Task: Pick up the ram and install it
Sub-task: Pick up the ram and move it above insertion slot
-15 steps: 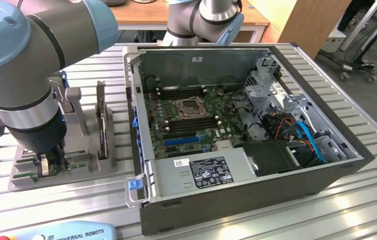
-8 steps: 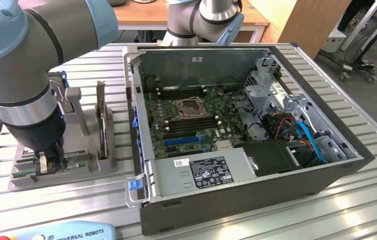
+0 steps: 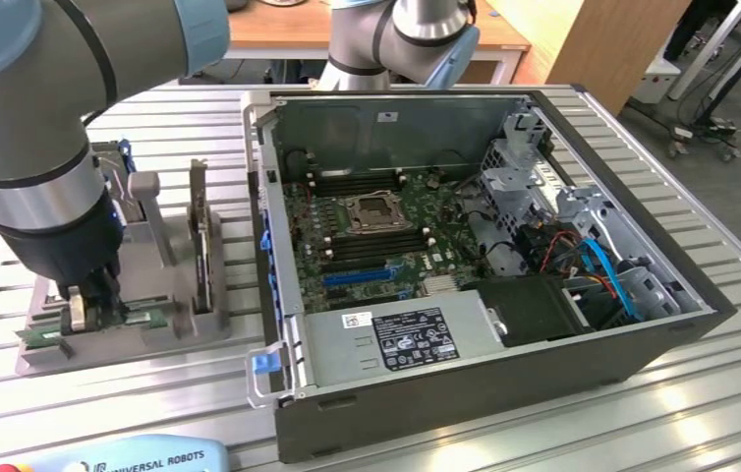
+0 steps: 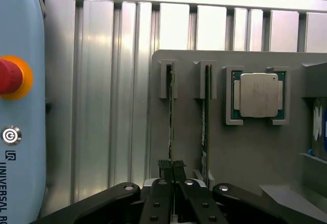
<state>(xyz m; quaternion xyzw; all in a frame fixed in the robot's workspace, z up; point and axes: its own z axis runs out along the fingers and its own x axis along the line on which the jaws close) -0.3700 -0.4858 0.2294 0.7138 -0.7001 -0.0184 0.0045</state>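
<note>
My gripper [image 3: 86, 313] stands low over the grey holder block [image 3: 147, 339] at the exterior view's left. In the wrist view the gripper [image 4: 173, 180] has its fingers drawn together on the middle of a thin green ram stick [image 4: 171, 111], which stands on edge in its slot of the holder [image 4: 240, 157]. A second ram stick [image 4: 207, 111] sits in the neighbouring slot. The open computer case [image 3: 685, 324] lies to the exterior view's right, with the motherboard's dark memory slots [image 3: 384, 244] beside the CPU socket [image 3: 377, 211].
A square silver CPU chip [image 4: 255, 95] rests in a pocket of the holder. A hard drive [image 3: 200, 236] stands upright at the holder's back. A pale blue teach pendant [image 3: 135, 457] with a red stop button [image 4: 10, 76] lies on the ribbed aluminium table [image 3: 685, 393].
</note>
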